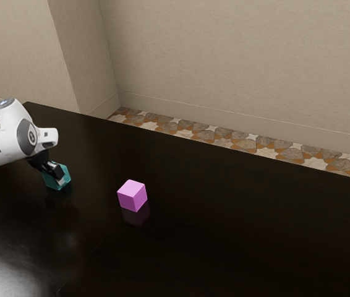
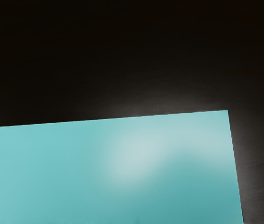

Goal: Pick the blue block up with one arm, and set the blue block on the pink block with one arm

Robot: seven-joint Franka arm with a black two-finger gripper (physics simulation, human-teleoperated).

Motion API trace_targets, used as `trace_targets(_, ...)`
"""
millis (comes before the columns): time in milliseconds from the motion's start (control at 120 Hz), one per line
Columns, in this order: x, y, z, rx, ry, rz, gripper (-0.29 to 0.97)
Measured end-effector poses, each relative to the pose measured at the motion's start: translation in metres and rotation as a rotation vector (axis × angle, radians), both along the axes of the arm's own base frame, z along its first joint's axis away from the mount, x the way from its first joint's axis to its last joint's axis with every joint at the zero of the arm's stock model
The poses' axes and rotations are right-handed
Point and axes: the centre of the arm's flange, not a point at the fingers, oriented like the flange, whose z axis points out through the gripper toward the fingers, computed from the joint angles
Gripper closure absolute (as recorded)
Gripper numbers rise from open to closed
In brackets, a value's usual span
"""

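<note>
While the white arm (image 1: pixel 5 139) reaches in from the exterior view's left, its black pincer (image 1: pixel 52 170) is set down on the blue block (image 1: pixel 62 179) and covers the block's upper left corner. Whether the pincer is closed on the block or stands open around it cannot be told. The blue block is at the left part of the dark glossy desk (image 1: pixel 237 235); whether it rests on the surface or is raised slightly is not clear. The pink block (image 1: pixel 132 195) stands on the desk to the exterior view's right of the blue block and a little nearer, well apart from it. In the wrist view, the blue block (image 2: pixel 118 172) lies directly under the hand, with the dark desk (image 2: pixel 122 56) beyond it.
</note>
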Motion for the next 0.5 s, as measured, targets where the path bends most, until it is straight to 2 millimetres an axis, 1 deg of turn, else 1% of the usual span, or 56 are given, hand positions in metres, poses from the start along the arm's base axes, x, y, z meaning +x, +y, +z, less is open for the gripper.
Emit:
trace_targets(192,0.002,-0.002,0.012,0.012,-0.015,-0.006,0.32)
trace_targets(225,0.003,-0.006,0.020,0.015,-0.025,-0.013,0.32)
trace_targets(258,0.005,-0.016,0.033,0.020,-0.042,-0.025,0.33)
trace_targets(292,0.004,-0.032,0.051,0.019,-0.061,-0.040,0.32)
trace_targets(317,0.001,-0.048,0.064,0.016,-0.074,-0.053,0.32)
trace_targets(367,0.000,-0.084,0.084,0.006,-0.096,-0.082,0.32)
trace_targets(450,-0.005,-0.144,0.105,-0.006,-0.108,-0.132,0.32)
trace_targets(500,-0.005,-0.171,0.111,-0.005,-0.103,-0.145,0.33)
